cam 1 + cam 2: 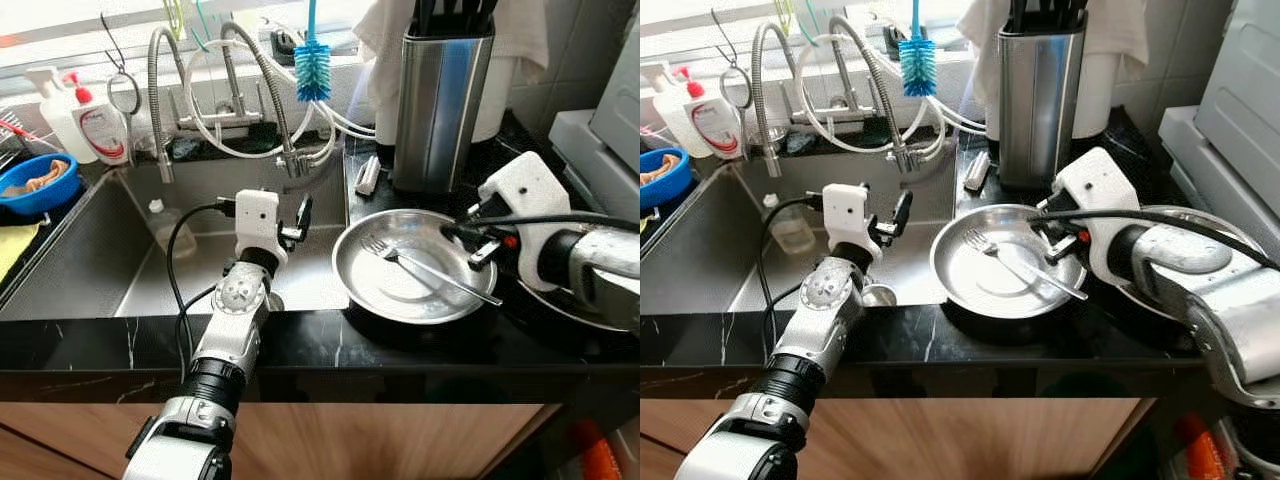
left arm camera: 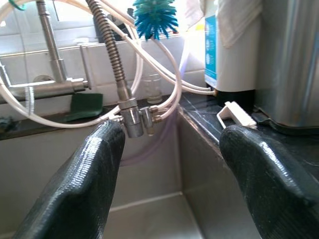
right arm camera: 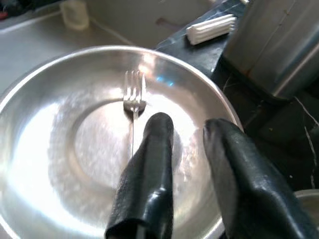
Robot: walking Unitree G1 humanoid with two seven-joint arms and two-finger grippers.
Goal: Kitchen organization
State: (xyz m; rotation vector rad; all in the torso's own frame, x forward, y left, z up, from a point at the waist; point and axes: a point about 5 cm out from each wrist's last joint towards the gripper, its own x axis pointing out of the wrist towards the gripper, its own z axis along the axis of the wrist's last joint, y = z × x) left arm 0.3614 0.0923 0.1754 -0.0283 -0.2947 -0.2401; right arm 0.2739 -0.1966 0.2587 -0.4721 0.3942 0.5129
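Black marble counter [image 1: 300, 335], steel sink [image 1: 90, 250], bright window [image 1: 80, 20]

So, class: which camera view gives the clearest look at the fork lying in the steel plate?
The right wrist view: the fork shows close up, tines plain, its handle running under the right gripper. Both eye views show the whole fork across the steel plate, but small.

The right pincer [image 3: 187, 132], fingers parted, hangs over a fork [image 3: 133, 102] in a steel plate [image 3: 45, 164].
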